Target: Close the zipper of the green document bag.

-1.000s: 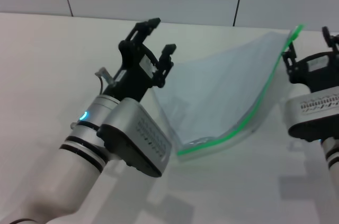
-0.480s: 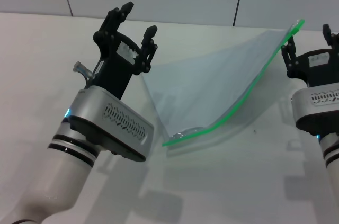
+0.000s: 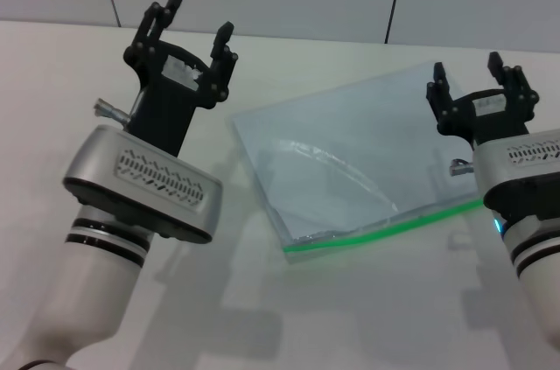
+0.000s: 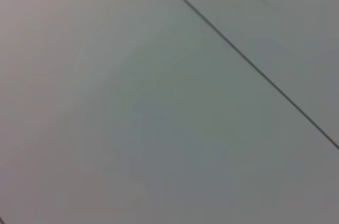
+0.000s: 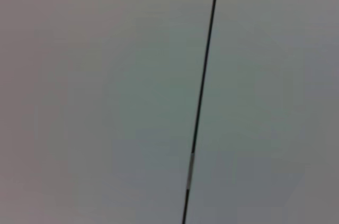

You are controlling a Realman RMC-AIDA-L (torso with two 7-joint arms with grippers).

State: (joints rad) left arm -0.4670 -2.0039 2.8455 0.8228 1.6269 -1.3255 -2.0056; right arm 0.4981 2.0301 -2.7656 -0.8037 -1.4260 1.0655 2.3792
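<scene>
Head view: the green document bag (image 3: pixel 350 156) lies flat on the white bench (image 3: pixel 367 300) in the middle of the frame, slightly right of centre. Its zipper (image 3: pixel 385 230) runs along the lower edge, from lower centre up toward the right; the slider cannot be made out. The left gripper (image 3: pixel 191 24) is in the upper left of the frame, raised above the bench with its jaws spread and holding nothing; the bag's upper left corner lies just below and to the right of them, apart. The right gripper (image 3: pixel 477 81) is at the right edge, jaws also spread and empty, above the bag's upper right corner.

Left wrist view: only a pale wall (image 4: pixel 132 118) with a dark diagonal seam (image 4: pixel 249 60).

Right wrist view: the same pale surface crossed by a near-vertical dark line (image 5: pixel 204 91).
</scene>
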